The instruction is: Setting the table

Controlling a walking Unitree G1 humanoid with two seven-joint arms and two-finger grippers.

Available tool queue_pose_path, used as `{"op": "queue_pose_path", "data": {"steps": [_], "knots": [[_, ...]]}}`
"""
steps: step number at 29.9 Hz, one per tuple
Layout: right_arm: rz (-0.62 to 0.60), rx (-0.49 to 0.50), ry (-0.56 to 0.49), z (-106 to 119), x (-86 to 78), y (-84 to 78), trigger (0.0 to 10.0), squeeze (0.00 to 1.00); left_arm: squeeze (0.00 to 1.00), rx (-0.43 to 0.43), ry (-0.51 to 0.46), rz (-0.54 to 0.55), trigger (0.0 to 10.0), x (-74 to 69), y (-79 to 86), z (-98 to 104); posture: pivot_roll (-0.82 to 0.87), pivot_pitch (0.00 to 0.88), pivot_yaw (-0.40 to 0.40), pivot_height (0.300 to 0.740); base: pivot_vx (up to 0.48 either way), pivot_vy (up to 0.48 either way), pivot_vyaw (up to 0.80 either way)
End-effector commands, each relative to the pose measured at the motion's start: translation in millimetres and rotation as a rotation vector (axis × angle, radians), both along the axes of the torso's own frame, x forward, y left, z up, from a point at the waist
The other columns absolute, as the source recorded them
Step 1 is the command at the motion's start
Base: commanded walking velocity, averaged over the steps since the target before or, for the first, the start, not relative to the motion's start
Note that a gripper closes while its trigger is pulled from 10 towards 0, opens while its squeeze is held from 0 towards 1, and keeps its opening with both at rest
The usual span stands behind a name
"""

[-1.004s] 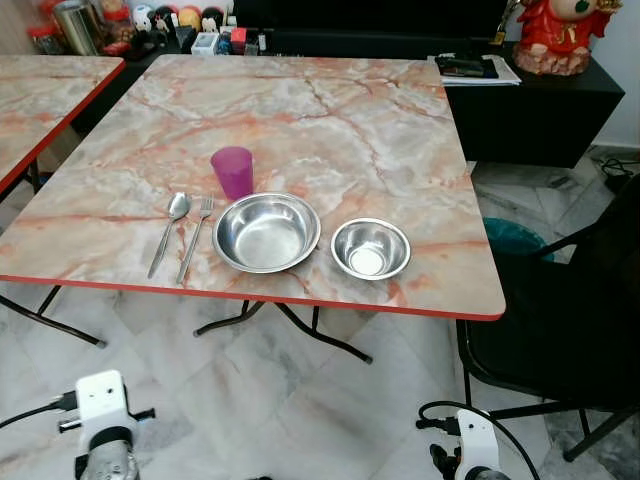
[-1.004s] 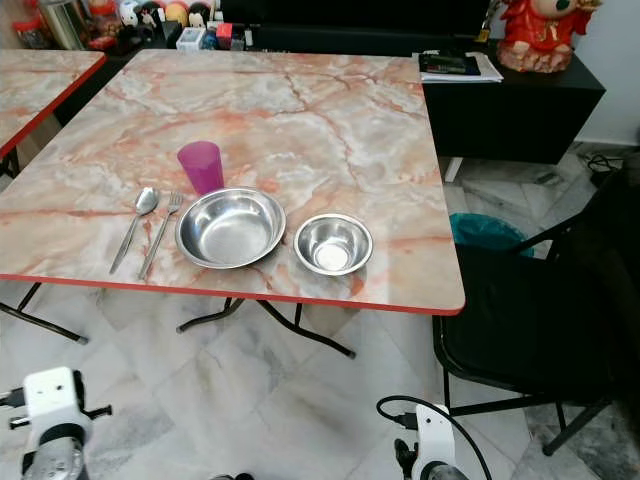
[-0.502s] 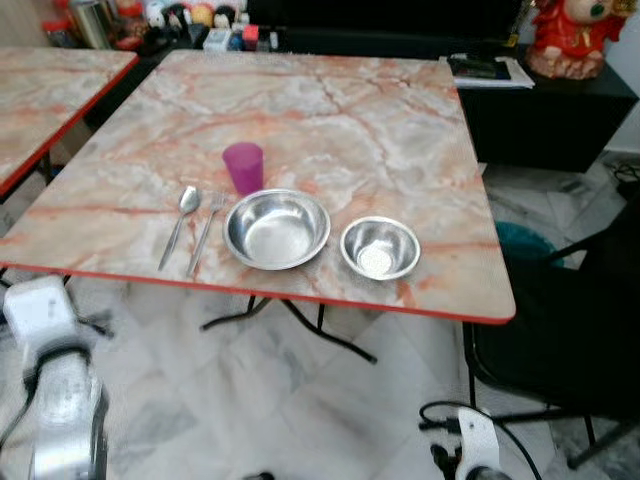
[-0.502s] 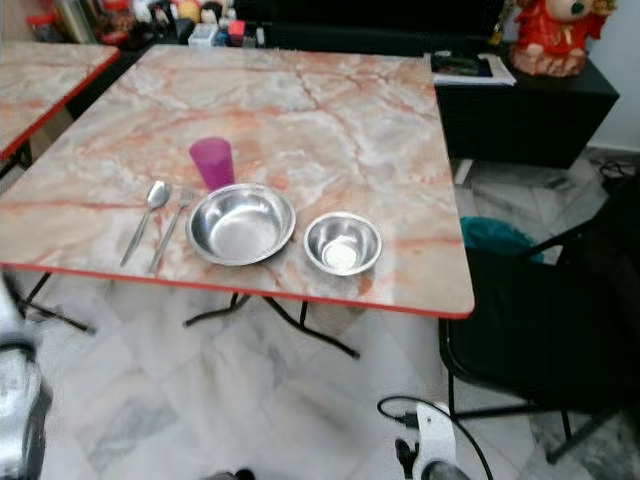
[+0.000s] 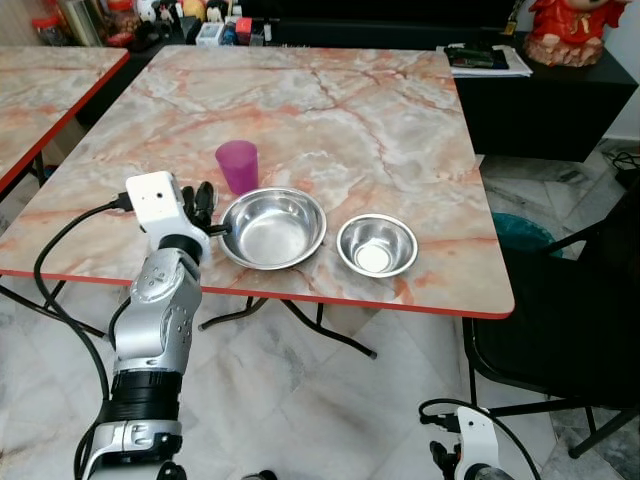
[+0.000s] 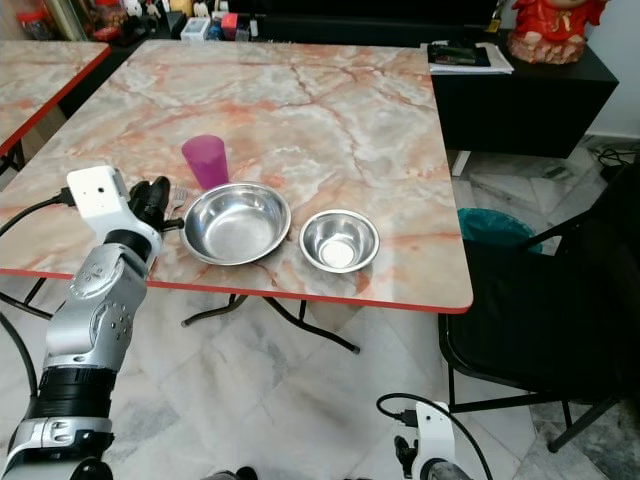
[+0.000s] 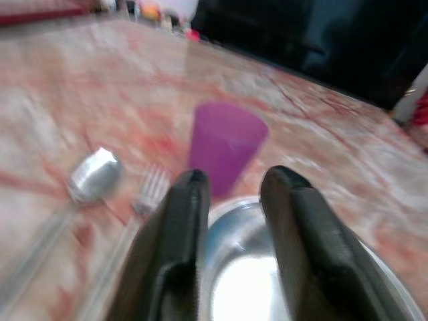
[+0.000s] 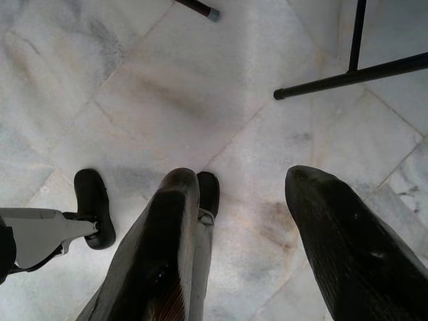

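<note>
We hover our left gripper (image 7: 231, 184) (fingers parted, empty) at the big bowl's (image 5: 273, 227) nine o'clock; next, grasp its rim.

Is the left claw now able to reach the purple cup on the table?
Probably yes. The left claw is open over the table edge beside the large steel bowl, and the purple cup stands just beyond with nothing between them.

You face a pink marble-pattern counter (image 5: 330, 110) with a red edge on black folding legs. A second one (image 5: 40, 90) stands at your left. Pale marble tile floor (image 5: 300, 400). Black chair (image 5: 570, 330) at right, black cabinet (image 5: 540, 110) beyond, red figurine (image 5: 570, 30) on top.
</note>
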State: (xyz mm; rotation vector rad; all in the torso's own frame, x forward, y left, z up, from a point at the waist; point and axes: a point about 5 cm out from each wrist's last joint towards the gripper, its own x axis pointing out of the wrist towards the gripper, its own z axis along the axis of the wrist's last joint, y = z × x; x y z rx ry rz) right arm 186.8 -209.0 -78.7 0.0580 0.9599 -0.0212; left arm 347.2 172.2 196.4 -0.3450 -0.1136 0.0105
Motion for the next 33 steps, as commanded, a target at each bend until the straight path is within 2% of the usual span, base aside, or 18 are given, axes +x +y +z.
{"op": "queue_pose_path", "data": {"steps": [1, 5, 11, 15, 19, 24, 25, 26, 28, 33], "knots": [[-0.013, 0.004, 0.016, -2.7, -5.2, 0.3, 10.0, 0.00, 1.00, -0.082, 0.027, 0.008, 10.0, -0.3, 4.6, 6.6, 0.02, 0.141, 0.016, 0.740, 0.000, 0.000, 0.00], [-0.002, 0.004, 0.022, -3.0, -5.7, 0.6, 10.0, 0.00, 1.00, -0.142, 0.090, -0.013, 10.0, -0.2, 7.7, 8.3, 0.03, 0.140, 0.013, 0.740, 0.000, 0.000, 0.00], [0.003, 0.004, 0.023, -3.2, -6.2, 0.5, 10.0, 0.00, 1.00, -0.178, 0.181, -0.043, 10.0, 1.2, 8.3, 7.5, 0.03, 0.136, 0.013, 0.740, 0.000, 0.000, 0.00], [0.003, 0.004, 0.024, -3.3, -6.5, 0.5, 10.0, 0.00, 1.00, -0.133, 0.254, -0.139, 10.0, 2.0, 1.7, 2.2, 0.03, 0.137, 0.012, 0.740, 0.000, 0.000, 0.00], [-0.002, 0.005, 0.024, -3.3, -6.4, 0.2, 10.0, 0.00, 1.00, -0.088, 0.313, -0.177, 10.0, 3.0, 0.7, -0.8, 0.03, 0.142, 0.013, 0.740, 0.000, 0.000, 0.00], [-0.002, 0.005, 0.024, -3.3, -6.6, 0.1, 10.0, 0.00, 1.00, -0.098, 0.334, -0.182, 10.0, 3.1, 1.7, -0.7, 0.03, 0.148, 0.014, 0.740, 0.000, 0.000, 0.00], [-0.002, 0.005, 0.025, -3.2, -6.4, 0.0, 10.0, 0.00, 1.00, -0.169, 0.332, -0.166, 10.0, 6.0, 3.8, 2.8, 0.03, 0.162, 0.012, 0.740, 0.000, 0.000, 0.00], [-0.002, 0.005, 0.025, -3.2, -6.4, 0.0, 10.0, 0.00, 1.00, -0.169, 0.332, -0.166, 10.0, 6.0, 3.8, 2.8, 0.03, 0.162, 0.012, 0.740, 0.000, 0.000, 0.00], [-0.003, 0.006, 0.026, -3.1, -6.3, -0.4, 10.0, 0.00, 1.00, -0.259, 0.327, -0.160, 10.0, 7.9, 4.2, 7.0, 0.03, 0.168, 0.012, 0.740, 0.000, 0.000, 0.00], [-0.004, 0.006, 0.025, -3.1, -6.2, -0.3, 10.0, 0.00, 1.00, -0.339, 0.360, -0.152, 10.0, 6.9, 5.3, 4.2, 0.03, 0.172, 0.012, 0.740, 0.000, 0.000, 0.00]]}}
